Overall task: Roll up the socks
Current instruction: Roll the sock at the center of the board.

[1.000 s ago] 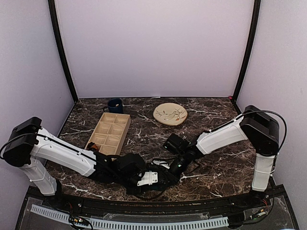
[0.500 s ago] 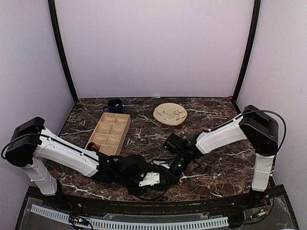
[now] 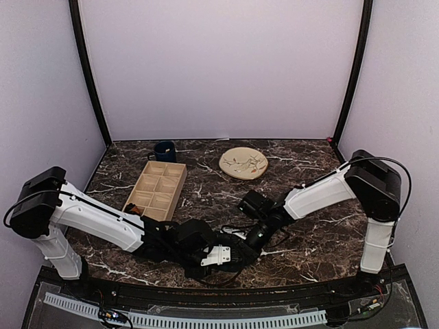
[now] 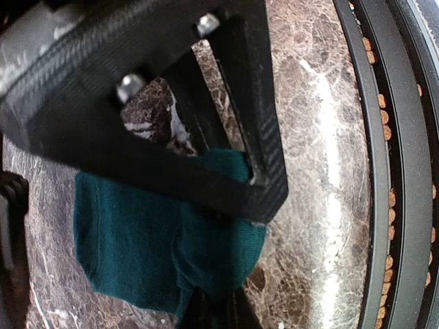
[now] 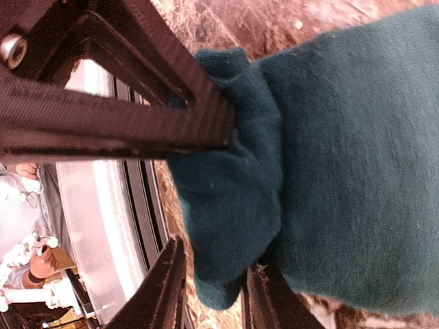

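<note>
A plain dark teal-green sock (image 4: pixel 130 233) lies on the marble near the table's front edge. My left gripper (image 4: pixel 214 312) is shut on a bunched fold at its right end. In the right wrist view the same sock (image 5: pixel 343 157) fills the right side, and its thick folded end (image 5: pixel 226 205) hangs between the parted fingers of my right gripper (image 5: pixel 216 295); the left finger (image 5: pixel 161 291) presses against the fabric. In the top view the left gripper (image 3: pixel 232 255) and the right gripper (image 3: pixel 255 238) meet at front centre, and the sock is hidden under them.
A wooden compartment tray (image 3: pixel 156 190) sits at back left with a dark blue mug (image 3: pixel 164 150) behind it. A patterned plate (image 3: pixel 243 163) lies at back centre. The table's black front rail (image 4: pixel 384 171) runs close beside the sock.
My left gripper has closed on the sock's fold and shifted slightly right. My right gripper's jaws are still on the fabric.
</note>
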Robot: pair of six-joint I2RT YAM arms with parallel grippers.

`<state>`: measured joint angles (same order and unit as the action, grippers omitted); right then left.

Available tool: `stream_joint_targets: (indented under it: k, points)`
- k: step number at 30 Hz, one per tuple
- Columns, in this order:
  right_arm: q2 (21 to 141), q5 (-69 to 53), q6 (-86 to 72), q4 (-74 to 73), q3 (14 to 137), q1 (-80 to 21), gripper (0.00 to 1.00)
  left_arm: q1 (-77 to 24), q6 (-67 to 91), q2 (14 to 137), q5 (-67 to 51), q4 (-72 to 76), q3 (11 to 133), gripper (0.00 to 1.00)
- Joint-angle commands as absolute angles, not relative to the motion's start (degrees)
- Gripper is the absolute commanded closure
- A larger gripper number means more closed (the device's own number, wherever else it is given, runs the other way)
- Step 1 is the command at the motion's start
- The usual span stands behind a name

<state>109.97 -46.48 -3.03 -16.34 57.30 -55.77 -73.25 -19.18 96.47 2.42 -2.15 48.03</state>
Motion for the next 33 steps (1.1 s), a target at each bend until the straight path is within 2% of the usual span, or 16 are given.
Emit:
stream_joint_targets:
  k: [1,19,33]
  points:
    - [108.83,-43.93,-4.55,-15.51,53.57,-53.59,0.73,-73.15,-18.0,97.49,1.08,-4.43,48.73,1.0]
    - [101.66,-45.35,-12.27,-4.23,44.78,-50.16,0.7,-70.98,-16.7,97.44,-3.01,-6.73,49.77,1.0]
    - [92.79,-30.52,-17.55,2.93,38.07,-49.84,0.69,-65.22,-19.48,101.84,-15.8,-18.91,57.6,1.0]
